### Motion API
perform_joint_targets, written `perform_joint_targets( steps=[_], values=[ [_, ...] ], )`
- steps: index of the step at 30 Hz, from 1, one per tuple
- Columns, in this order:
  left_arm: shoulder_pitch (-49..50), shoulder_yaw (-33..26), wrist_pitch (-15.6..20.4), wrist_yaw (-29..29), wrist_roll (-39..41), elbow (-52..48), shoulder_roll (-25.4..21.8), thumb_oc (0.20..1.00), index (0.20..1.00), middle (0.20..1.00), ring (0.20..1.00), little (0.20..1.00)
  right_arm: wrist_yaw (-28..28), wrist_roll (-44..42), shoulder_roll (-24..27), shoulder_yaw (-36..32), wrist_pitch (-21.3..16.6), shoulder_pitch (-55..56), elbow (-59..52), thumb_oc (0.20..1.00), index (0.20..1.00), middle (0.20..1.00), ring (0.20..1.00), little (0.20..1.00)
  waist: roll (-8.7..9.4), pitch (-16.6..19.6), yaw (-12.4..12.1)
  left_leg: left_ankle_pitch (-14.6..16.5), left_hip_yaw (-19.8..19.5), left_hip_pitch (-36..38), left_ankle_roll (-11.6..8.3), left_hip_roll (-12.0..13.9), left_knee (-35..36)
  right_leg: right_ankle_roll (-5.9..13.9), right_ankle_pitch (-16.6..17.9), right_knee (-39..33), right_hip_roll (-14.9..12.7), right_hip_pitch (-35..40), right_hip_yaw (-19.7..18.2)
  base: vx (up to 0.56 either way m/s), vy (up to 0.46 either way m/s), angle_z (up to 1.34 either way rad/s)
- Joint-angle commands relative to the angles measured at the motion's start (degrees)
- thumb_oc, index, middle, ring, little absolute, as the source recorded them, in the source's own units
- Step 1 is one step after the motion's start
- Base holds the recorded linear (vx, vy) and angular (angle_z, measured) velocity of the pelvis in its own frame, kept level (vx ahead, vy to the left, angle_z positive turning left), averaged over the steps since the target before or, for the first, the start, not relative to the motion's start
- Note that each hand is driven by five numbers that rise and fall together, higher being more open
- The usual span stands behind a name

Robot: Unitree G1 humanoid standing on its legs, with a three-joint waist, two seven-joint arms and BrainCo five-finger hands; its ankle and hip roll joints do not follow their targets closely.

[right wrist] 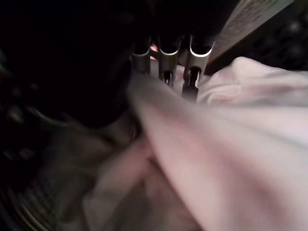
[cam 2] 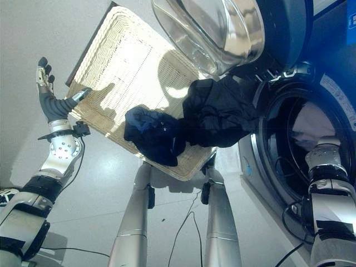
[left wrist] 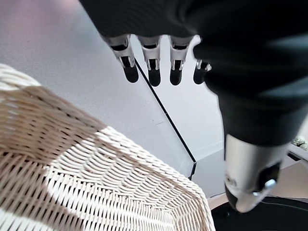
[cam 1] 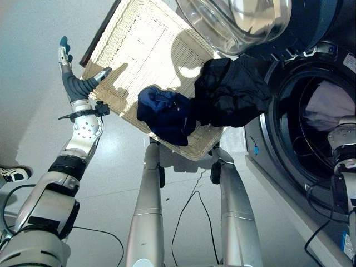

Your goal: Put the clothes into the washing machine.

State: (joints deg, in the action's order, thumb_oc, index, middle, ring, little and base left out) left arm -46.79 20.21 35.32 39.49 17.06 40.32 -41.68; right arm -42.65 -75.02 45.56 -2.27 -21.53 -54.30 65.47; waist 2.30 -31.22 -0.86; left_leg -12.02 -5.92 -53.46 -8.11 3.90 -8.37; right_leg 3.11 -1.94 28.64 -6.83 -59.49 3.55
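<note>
The right hand [right wrist: 166, 60] is inside the washing machine [cam 1: 289, 111], fingers curled on a pale pink cloth [right wrist: 231, 144]. The left hand [cam 1: 69, 75] is spread open beside the wicker basket [cam 1: 139, 50].

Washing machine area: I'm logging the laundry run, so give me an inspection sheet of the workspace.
Surface: pale floor.
Job's things: dark blue garment and black garment in the wicker basket; white cloth inside the washing machine, door open.
Clutter: nothing seen.
Hands: left hand open beside the basket's rim; right hand in the drum, fingers on the white cloth, grip unclear.
Cables: black cables on the floor between the robot's legs and near the washing machine.
Surroundings: a person's shoe.
</note>
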Motion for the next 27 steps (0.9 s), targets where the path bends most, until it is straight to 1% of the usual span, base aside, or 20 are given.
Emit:
perform_joint_targets(
  steps=[1, 2, 4, 5, 6, 8, 9, 11, 15, 16, 17, 18, 20, 22, 23, 25, 26, 27],
  values=[
    [-2.2, 0.0, 0.9, 0.5, -0.2, 0.5, 0.9, 1.0, 1.0, 1.0, 1.0, 1.0, 2.8, 1.2, 16.9, 3.2, 3.2, 3.7, 2.7, 1.0, 1.0, 1.0, 1.0, 1.0, 3.11, 1.4, 1.8, 7.7, 1.3, -1.0, 2.59, -4.7, -7.2, 5.03, 13.2, -16.9, 2.5, 5.0, 4.5, -0.01, -0.024, 0.07],
    [-2.5, 0.0, 0.9, 0.5, -0.3, 0.5, 0.9, 1.0, 1.0, 1.0, 1.0, 1.0, 2.8, 1.2, 17.0, 3.2, 3.2, 3.3, 2.8, 1.0, 1.0, 1.0, 1.0, 1.0, 3.14, 1.4, 1.9, 7.1, 1.3, -1.5, 2.62, -4.9, -7.1, 4.96, 13.6, -17.0, 2.4, 4.5, 4.5, -0.01, -0.023, 0.06],
    [-3.0, 0.4, 0.5, -0.4, -0.4, 0.6, 1.2, 1.0, 1.0, 1.0, 1.0, 1.0, 3.4, 3.6, 15.7, 4.9, 5.9, 2.6, 2.8, 1.0, 1.0, 1.0, 1.0, 1.0, 2.97, 1.4, 1.7, 7.1, 1.4, -1.5, 2.6, -5.0, -7.2, 5.05, 13.7, -16.9, 2.2, 4.5, 4.8, -0.01, -0.007, 0.04],
    [-3.3, 0.9, 0.1, -0.8, -0.8, 0.6, 1.5, 1.0, 1.0, 1.0, 1.0, 1.0, 3.9, 5.3, 14.7, 5.9, 6.3, 2.1, 2.8, 1.0, 1.0, 1.0, 1.0, 1.0, 2.77, 1.4, 1.5, 7.0, 1.4, -1.6, 2.61, -5.1, -7.1, 5.1, 13.7, -16.8, 2.1, 4.4, 5.0, 0.01, -0.001, 0.04],
    [-3.1, 0.9, 0.0, -0.8, -1.1, 0.7, 1.7, 1.0, 1.0, 1.0, 1.0, 1.0, 4.3, 5.9, 14.5, 6.3, 6.6, 2.1, 2.8, 1.0, 1.0, 1.0, 1.0, 1.0, 2.66, 1.4, 1.4, 7.6, 1.4, -1.1, 2.58, -4.9, -7.2, 5.19, 13.2, -16.7, 2.2, 4.9, 5.0, -0.01, 0.004, 0.04],
    [-3.7, 1.8, -1.9, -0.5, -3.4, 0.8, 2.2, 1.0, 1.0, 1.0, 1.0, 1.0, 5.6, 7.5, 12.7, 7.6, 7.6, 1.4, 1.7, 1.0, 1.0, 1.0, 1.0, 1.0, 2.34, 1.4, 1.4, 7.0, 1.5, -1.8, 2.62, -5.1, -7.1, 5.23, 13.6, -16.6, 2.0, 4.1, 5.1, -0.01, 0.007, 0.04],
    [-3.5, 2.1, -2.3, -0.4, -3.7, 1.1, 2.5, 1.0, 1.0, 1.0, 1.0, 1.0, 6.7, 9.6, 11.9, 8.1, 7.9, 1.6, 1.5, 1.0, 1.0, 1.0, 1.0, 1.0, 2.17, 1.4, 1.3, 7.7, 1.6, -1.1, 2.6, -5.0, -7.3, 5.3, 13.1, -16.3, 2.2, 4.6, 5.1, 0.0, 0.0, 0.0],
    [-3.8, 2.6, -3.3, 0.0, -4.4, 1.3, 3.1, 1.0, 1.0, 1.0, 1.0, 1.0, 7.1, 12.8, 9.7, 9.2, 8.0, 1.8, -0.5, 1.0, 1.0, 1.0, 1.0, 1.0, 1.8, 1.4, 1.5, 7.7, 2.1, -1.2, 2.56, -4.9, -7.1, 5.36, 12.9, -16.3, 2.1, 4.3, 5.0, -0.01, 0.045, 0.02],
    [-4.5, 3.3, -4.2, 0.9, -4.4, 2.3, 3.8, 1.0, 1.0, 1.0, 1.0, 1.0, 8.1, 21.8, 6.7, 11.1, 7.4, 2.2, -3.5, 1.0, 1.0, 1.0, 1.0, 1.0, 1.02, 1.4, 1.7, 7.5, 2.5, -1.5, 2.62, -4.9, -6.7, 5.32, 12.9, -16.1, 2.0, 3.6, 4.7, -0.02, 0.065, 0.01],
    [-4.7, 3.2, -4.5, 1.3, -4.4, 2.6, 4.4, 1.0, 1.0, 1.0, 1.0, 1.0, 7.7, 25.0, 5.0, 12.4, 6.5, 2.6, -6.0, 1.0, 1.0, 1.0, 1.0, 1.0, 0.68, 1.4, 1.9, 7.4, 2.7, -1.7, 2.6, -4.9, -6.7, 5.29, 12.8, -16.0, 2.0, 3.1, 4.4, -0.01, 0.058, -0.01],
    [-4.7, 3.2, -4.5, 1.4, -4.4, 2.7, 4.4, 1.0, 1.0, 1.0, 1.0, 1.0, 8.0, 25.4, 4.6, 12.5, 6.5, 2.9, -6.6, 1.0, 1.0, 1.0, 1.0, 1.0, 0.64, 1.4, 1.9, 7.4, 2.8, -1.8, 2.61, -4.9, -6.7, 5.28, 12.8, -16.0, 2.0, 3.0, 4.3, -0.03, 0.08, -0.03],
    [-4.6, 2.8, -4.8, 1.8, -4.9, 2.7, 5.1, 1.0, 1.0, 1.0, 1.0, 1.0, 7.2, 28.5, 2.2, 13.1, 5.7, 4.1, -9.4, 1.0, 1.0, 1.0, 1.0, 1.0, 0.42, 1.4, 2.1, 7.4, 3.2, -1.9, 2.56, -4.8, -6.5, 5.21, 12.6, -15.9, 2.1, 2.7, 4.1, -0.03, 0.061, -0.03],
    [-4.5, 2.5, -4.9, 2.0, -5.1, 2.8, 5.3, 1.0, 1.0, 1.0, 1.0, 1.0, 7.5, 30.0, 0.8, 13.2, 5.5, 5.2, -11.4, 1.0, 1.0, 1.0, 1.0, 1.0, 0.26, 1.4, 2.3, 7.4, 3.5, -1.8, 2.53, -4.8, -6.3, 5.19, 12.4, -15.8, 2.1, 2.6, 4.0, -0.02, 0.06, -0.03],
    [-3.8, 1.7, -4.6, 2.9, -6.2, 2.8, 6.4, 1.0, 1.0, 1.0, 1.0, 1.0, 7.2, 32.6, -2.4, 13.3, 5.5, 8.1, -15.9, 1.0, 1.0, 1.0, 1.0, 1.0, -0.06, 1.4, 2.7, 7.1, 4.1, -1.9, 2.4, -4.7, -5.9, 5.04, 12.2, -15.8, 2.2, 2.3, 3.7, -0.03, 0.074, -0.04],
    [-3.7, 1.7, -4.5, 3.1, -6.4, 2.8, 6.5, 1.0, 1.0, 1.0, 1.0, 1.0, 7.1, 32.7, -2.8, 13.4, 5.4, 8.4, -16.3, 1.0, 1.0, 1.0, 1.0, 1.0, -0.08, 1.4, 2.7, 7.1, 4.1, -1.9, 2.37, -4.7, -5.9, 5.02, 12.2, -15.8, 2.2, 2.2, 3.6, -0.03, 0.078, -0.04],
    [-3.1, 1.0, -4.3, 4.0, -7.5, 2.8, 7.5, 1.0, 1.0, 1.0, 1.0, 1.0, 6.6, 34.1, -5.5, 13.1, 5.4, 10.5, -18.9, 1.0, 1.0, 1.0, 1.0, 1.0, -0.39, 1.4, 3.0, 6.9, 4.7, -2.0, 2.23, -4.5, -5.6, 4.96, 12.0, -15.6, 2.2, 1.9, 3.3, -0.02, 0.08, -0.03],
    [-2.6, 0.5, -4.1, 4.8, -8.0, 2.4, 8.1, 1.0, 1.0, 1.0, 1.0, 1.0, 4.8, 36.5, -7.0, 13.6, 5.4, 12.2, -21.6, 1.0, 1.0, 1.0, 1.0, 1.0, -0.62, 1.4, 3.3, 6.7, 4.9, -2.1, 2.19, -4.5, -5.4, 4.81, 11.9, -15.6, 2.3, 1.7, 3.1, -0.02, 0.071, -0.04],
    [-2.5, 0.4, -4.2, 4.9, -8.1, 2.3, 8.2, 1.0, 1.0, 1.0, 1.0, 1.0, 4.7, 36.8, -7.2, 13.7, 5.6, 12.4, -22.0, 1.0, 1.0, 1.0, 1.0, 1.0, -0.62, 1.4, 3.3, 6.7, 5.0, -2.1, 2.17, -4.5, -5.4, 4.8, 11.9, -15.6, 2.3, 1.6, 3.0, -0.02, 0.093, -0.05]
  ],
)
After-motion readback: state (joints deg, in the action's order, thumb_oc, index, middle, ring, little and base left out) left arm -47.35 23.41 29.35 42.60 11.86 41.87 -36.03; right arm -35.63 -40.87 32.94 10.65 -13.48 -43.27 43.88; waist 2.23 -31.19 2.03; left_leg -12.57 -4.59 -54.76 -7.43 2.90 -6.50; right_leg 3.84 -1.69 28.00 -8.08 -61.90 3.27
